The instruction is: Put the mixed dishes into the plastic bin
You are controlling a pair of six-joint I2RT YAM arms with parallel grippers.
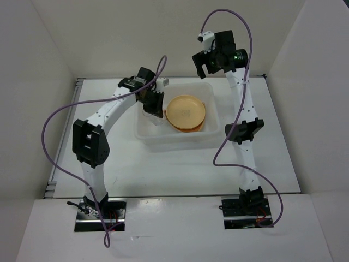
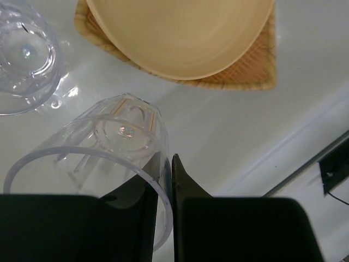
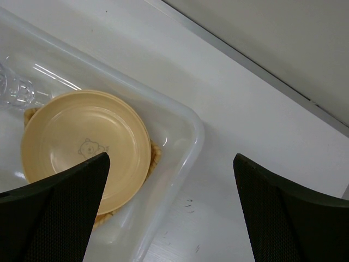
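clear cup (image 2: 109, 147) clamped by its wall in my left gripper (image 2: 168, 164), low in plastic bin (image 1: 180, 143) for a soft set-down imo. right gripper (image 3: 170, 158) apart & parked clear.

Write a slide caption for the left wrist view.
Left gripper pinching a clear cup by its wall inside the bin, beside a second cup and a plate on the woven dish.

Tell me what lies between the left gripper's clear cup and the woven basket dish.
Nothing but the bare plastic bin floor; the left wrist view shows the clear cup and woven basket dish apart.
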